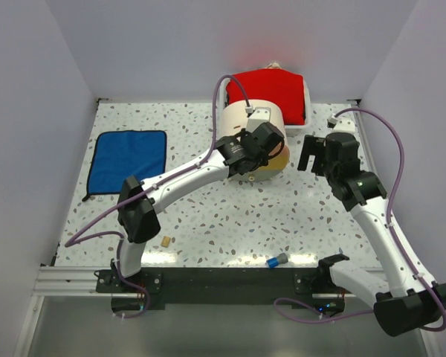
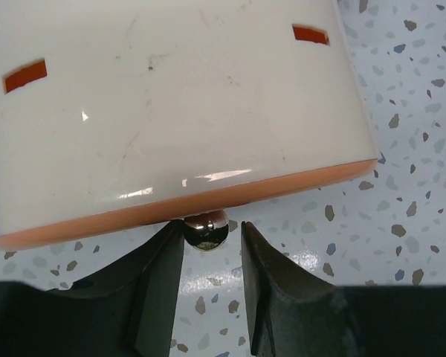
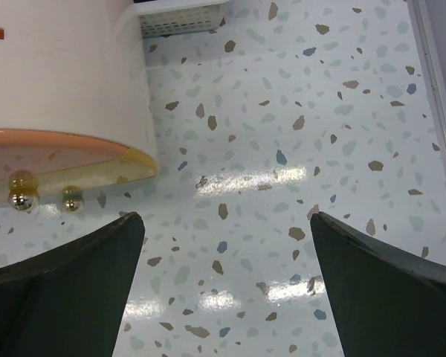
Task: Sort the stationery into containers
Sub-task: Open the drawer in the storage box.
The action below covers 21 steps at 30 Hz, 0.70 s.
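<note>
Table point(image 1: 208, 216): glossy white terrazzo with grey, brown and blue flecks. One drawer unit point(image 1: 241, 117), a smooth cream plastic half-cylinder, stands at the far middle. The left wrist view shows two small orange rectangular slots point(image 2: 26, 74) in its scuffed top. Below the cream shell runs the orange edge of a drawer point(image 2: 208, 201) with one shiny metal ball knob point(image 2: 205, 230). Left hand point(image 2: 210, 236): set narrow, two dark matte fingers flanking that knob. One finger is at the ball, the other shows a sliver of gap, so there is no firm grip. Right hand point(image 3: 227, 223): jaws wide, holding nothing, over bare table just right of the unit; two ball knobs point(image 3: 73, 201) show in its view. Loose stationery counted: two, one tan eraser block point(image 1: 165, 240) and one blue-grey cap piece point(image 1: 276, 261), both near the table's near edge, well apart from the unit. One blue cloth point(image 1: 128, 160) lies flat at the left. One white tray point(image 1: 309, 111) holds a red cloth point(image 1: 267, 88) behind the unit.
</note>
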### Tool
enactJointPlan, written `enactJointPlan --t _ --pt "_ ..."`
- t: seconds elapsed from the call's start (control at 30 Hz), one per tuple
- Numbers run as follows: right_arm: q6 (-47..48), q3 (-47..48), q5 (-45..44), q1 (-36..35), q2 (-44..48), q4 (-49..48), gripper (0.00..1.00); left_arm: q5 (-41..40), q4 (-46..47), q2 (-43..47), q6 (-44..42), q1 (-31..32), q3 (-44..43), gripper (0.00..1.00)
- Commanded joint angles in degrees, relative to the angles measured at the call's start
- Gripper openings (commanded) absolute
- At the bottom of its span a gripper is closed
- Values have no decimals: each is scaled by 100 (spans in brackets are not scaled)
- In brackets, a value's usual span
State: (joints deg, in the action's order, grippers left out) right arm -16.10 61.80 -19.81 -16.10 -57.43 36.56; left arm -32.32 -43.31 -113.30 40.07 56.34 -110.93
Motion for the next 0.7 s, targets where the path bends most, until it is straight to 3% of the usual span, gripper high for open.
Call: enactJointPlan --t 0.0,0.27,0.3,0.33,0.43,0.67 --pt "-43 95 171 89 39 18 99 -407 103 53 159 79 -420 42" --pt "-113 183 320 151 -67 36 99 -486 191 -26 123 79 -350 31" --pt "-122 192 320 142 -67 36 99 -486 183 -26 132 71 -332 27" --pt "-130 192 346 151 -67 36 99 -486 183 -35 150 70 -315 15" --pt "-148 183 355 160 -32 71 99 -434 139 -17 194 97 -288 0" --pt "-87 95 373 168 100 97 99 -433 -28 509 308 439 212 0"
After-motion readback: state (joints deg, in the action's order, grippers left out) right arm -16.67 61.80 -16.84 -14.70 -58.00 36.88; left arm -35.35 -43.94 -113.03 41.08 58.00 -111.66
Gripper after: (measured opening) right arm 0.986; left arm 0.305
